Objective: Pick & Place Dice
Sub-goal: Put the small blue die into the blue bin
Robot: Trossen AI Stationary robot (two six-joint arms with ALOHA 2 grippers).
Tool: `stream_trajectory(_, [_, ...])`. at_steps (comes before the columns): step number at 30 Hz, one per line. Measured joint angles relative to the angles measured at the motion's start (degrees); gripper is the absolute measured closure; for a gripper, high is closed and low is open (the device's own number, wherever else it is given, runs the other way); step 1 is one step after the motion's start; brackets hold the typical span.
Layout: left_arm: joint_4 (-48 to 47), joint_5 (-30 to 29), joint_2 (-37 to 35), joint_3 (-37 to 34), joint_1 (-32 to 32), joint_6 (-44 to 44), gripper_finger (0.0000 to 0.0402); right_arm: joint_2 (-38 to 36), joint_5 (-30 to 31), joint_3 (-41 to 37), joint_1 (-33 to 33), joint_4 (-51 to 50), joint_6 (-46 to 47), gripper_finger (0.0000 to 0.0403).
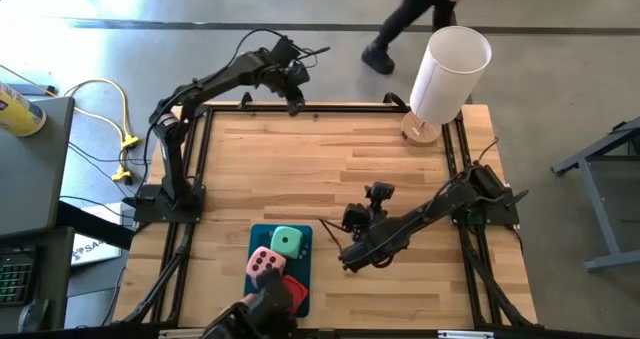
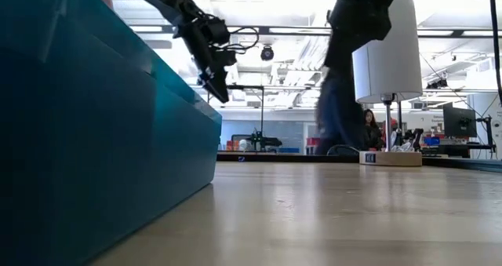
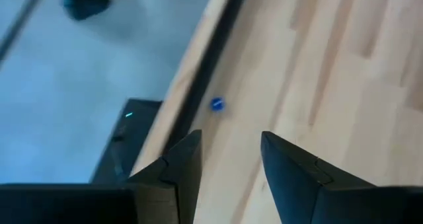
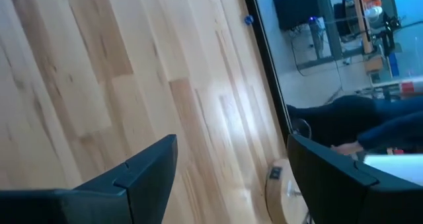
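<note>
Teal tray [image 1: 304, 241] sits at the bench's [image 1: 330, 159] near edge, carrying the green die [image 1: 288, 242], pink die [image 1: 264, 263] and red die [image 1: 294, 285] (probably soft, light; grip opposite flat faces). Right pincer [image 1: 352, 262] beside it gapes empty; left pincer [image 3: 228, 151], far edge, open, empty.

Four cameras watch one wooden table [image 1: 300, 159].
One looks straight down from high up. One sits low on the tabletop, right beside the teal tray [image 2: 94, 140]. Two ride on the arms, well above the wood. All see the table.
</note>
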Motion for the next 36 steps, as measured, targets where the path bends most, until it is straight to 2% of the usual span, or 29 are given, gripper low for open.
stream_trajectory(2, [-0.05, 0.79, 2.04, 1.06, -0.74, -1.35, 0.0254, 0.0, -0.41, 0.02, 0.42, -3.11, 3.42, 0.0126])
stream_trajectory(4, [-0.63, -1.77, 5.15, 2.64, -1.21, -3.12, 0.0254, 0.0, -0.42, 0.0, 0.9, -4.62, 6.82, 0.0126])
stream_trajectory(6, [-0.69, -3.37, 8.16, 4.55, -1.85, -5.23, 0.0254, -0.01, -0.65, 0.0, 1.6, -4.35, 6.83, 0.0126])
stream_trajectory(9, [-0.77, -1.84, 12.08, 8.63, -2.47, -8.23, 0.0254, -0.45, -0.83, 0.0, 2.78, -4.55, 7.94, 0.0126])
stream_trajectory(11, [-1.29, -2.85, 14.64, 11.56, -3.25, -10.4, 0.0254, -0.48, -0.86, 0.0, 3.41, -4.57, 8.68, 0.0126])
stream_trajectory(17, [-3.19, -4.01, 19.62, 17.15, -4.93, -19.26, 0.0254, -0.87, -0.47, 0.0, 5.09, -4.59, 8.8, 0.0126])
stream_trajectory(22, [-4.47, -7.14, 20.77, 17.29, -5.93, -25.19, 0.0254, -2.61, -0.55, 0.0, 6.31, -4.62, 9.07, 0.0126])
stream_trajectory(27, [-5.98, -10.68, 20.66, 17.29, -5.71, -37.42, 0.0254, -6.38, -0.61, 0.0, 9.02, -4.63, 12.09, 0.0126])
stream_trajectory(32, [-5.52, -11.94, 21.04, 17.29, -5.56, -48.57, 0.0254, -9.82, 2.07, 0.0, 11.76, -4.33, 13.27, 0.0126])
stream_trajectory(36, [-3.98, -11.83, 22.98, 17.29, -6.93, -52.16, 0.0254, -11.98, 2.21, 0.0, 12.89, -3.82, 15.67, 0.0126])
